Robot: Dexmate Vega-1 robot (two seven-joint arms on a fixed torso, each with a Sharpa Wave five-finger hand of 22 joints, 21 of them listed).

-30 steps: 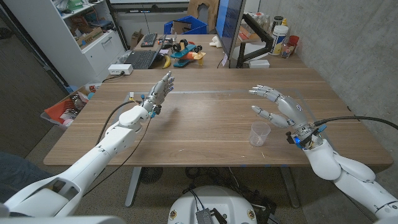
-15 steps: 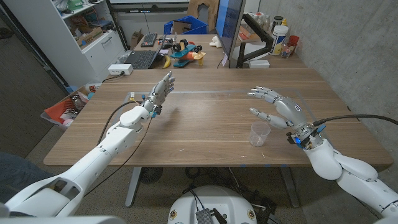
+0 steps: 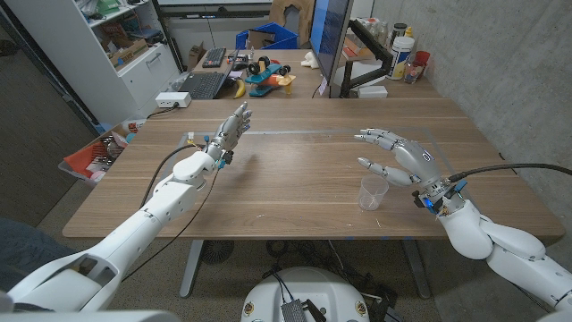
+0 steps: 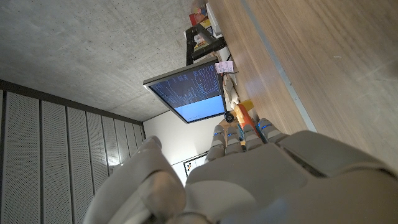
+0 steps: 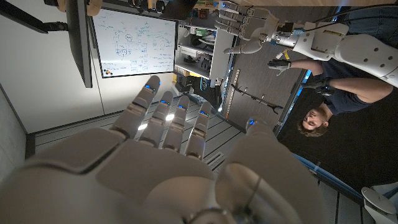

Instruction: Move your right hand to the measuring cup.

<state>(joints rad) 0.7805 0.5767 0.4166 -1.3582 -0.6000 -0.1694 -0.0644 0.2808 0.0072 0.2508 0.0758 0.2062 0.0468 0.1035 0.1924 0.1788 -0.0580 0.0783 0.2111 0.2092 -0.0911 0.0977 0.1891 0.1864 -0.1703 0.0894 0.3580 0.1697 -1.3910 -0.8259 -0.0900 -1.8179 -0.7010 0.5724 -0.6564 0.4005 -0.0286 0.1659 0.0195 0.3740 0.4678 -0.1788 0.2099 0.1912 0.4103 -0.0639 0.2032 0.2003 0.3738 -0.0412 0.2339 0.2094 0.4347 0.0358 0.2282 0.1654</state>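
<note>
Nearest you on the tabletop [image 3: 295,192] stood the measuring cup [image 3: 374,192], a clear plastic one, upright, at about four o'clock from the tabletop's centre and close to the near edge. Your right robot hand [image 3: 404,161] hovered just beside it, at roughly one o'clock from the cup, fingers side by side and reaching toward nine o'clock with nothing in them; the thumb hung over the wood just above the cup's rim, and whether it touched the cup could not be told. In the right wrist view that same robot hand [image 5: 180,168] showed its palm, fingers pointing toward a whiteboard [image 5: 134,40], and a person [image 5: 339,102] in dark clothing was seen off to one side.

Your left robot hand [image 3: 231,131] was well apart from the cup, at about ten o'clock from the tabletop's centre, raised with its fingers straight, side by side, pointing toward one o'clock and holding nothing. The left wrist view showed its palm [image 4: 249,180] with a lit monitor [image 4: 186,93] beyond the fingertips.

Farther off, at twelve o'clock behind the tabletop, sat a second desk with a laptop [image 3: 204,85], a colourful toy [image 3: 266,73] and the monitor [image 3: 329,40]; bottles [image 3: 404,45] stood at one o'clock, and a white shelf unit [image 3: 125,45] at eleven o'clock.
</note>
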